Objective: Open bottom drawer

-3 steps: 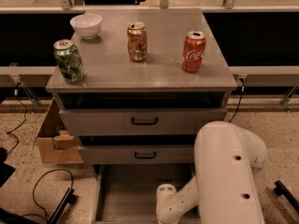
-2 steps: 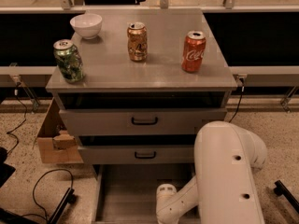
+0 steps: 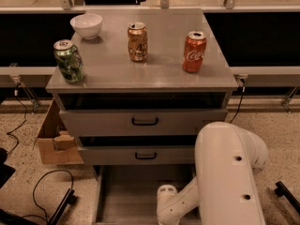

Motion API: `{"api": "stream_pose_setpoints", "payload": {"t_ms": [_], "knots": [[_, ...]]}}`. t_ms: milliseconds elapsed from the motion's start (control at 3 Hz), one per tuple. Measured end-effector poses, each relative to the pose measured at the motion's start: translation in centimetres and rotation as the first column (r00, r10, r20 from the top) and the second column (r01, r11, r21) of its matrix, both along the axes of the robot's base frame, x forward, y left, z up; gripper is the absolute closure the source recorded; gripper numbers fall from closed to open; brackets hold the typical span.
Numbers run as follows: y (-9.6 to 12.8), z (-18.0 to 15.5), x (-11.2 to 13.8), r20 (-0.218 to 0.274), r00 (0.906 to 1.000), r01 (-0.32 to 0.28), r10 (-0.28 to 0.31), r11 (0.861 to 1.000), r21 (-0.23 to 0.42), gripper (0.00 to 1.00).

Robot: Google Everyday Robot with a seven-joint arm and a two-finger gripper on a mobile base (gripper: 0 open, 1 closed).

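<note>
The grey cabinet (image 3: 140,78) has three drawers. The bottom drawer (image 3: 129,196) stands pulled out toward me, with its plain grey inside showing. Its front panel and black handle lie below the picture's lower edge. The two wider drawer fronts above it, the top one (image 3: 108,122) and the middle one (image 3: 108,155), are slightly ajar. My white arm (image 3: 229,172) reaches down at the lower right. Its wrist (image 3: 168,205) is over the bottom drawer's right part. The gripper is out of view below the lower edge.
On the cabinet top stand a white bowl (image 3: 86,26), a green can (image 3: 68,61), a gold can (image 3: 138,41) and a red Coca-Cola can (image 3: 194,51). A cardboard box (image 3: 54,142) sits on the floor at the left. Black cables (image 3: 44,186) lie on the floor.
</note>
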State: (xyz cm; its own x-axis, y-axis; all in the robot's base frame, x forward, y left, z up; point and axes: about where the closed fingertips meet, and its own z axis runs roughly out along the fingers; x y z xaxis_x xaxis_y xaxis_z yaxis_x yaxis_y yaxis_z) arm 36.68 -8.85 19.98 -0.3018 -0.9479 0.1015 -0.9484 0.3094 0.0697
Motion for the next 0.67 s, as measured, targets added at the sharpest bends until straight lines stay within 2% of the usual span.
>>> {"api": "stream_pose_setpoints", "payload": {"t_ms": [333,667], "knots": [[0.0,0.0,0.01,0.0,1.0,0.0,0.0,1.0,0.0,0.05],[-0.02,-0.04,-0.05,-0.001,1.0,0.0,0.0,1.0,0.0,0.0]]}}
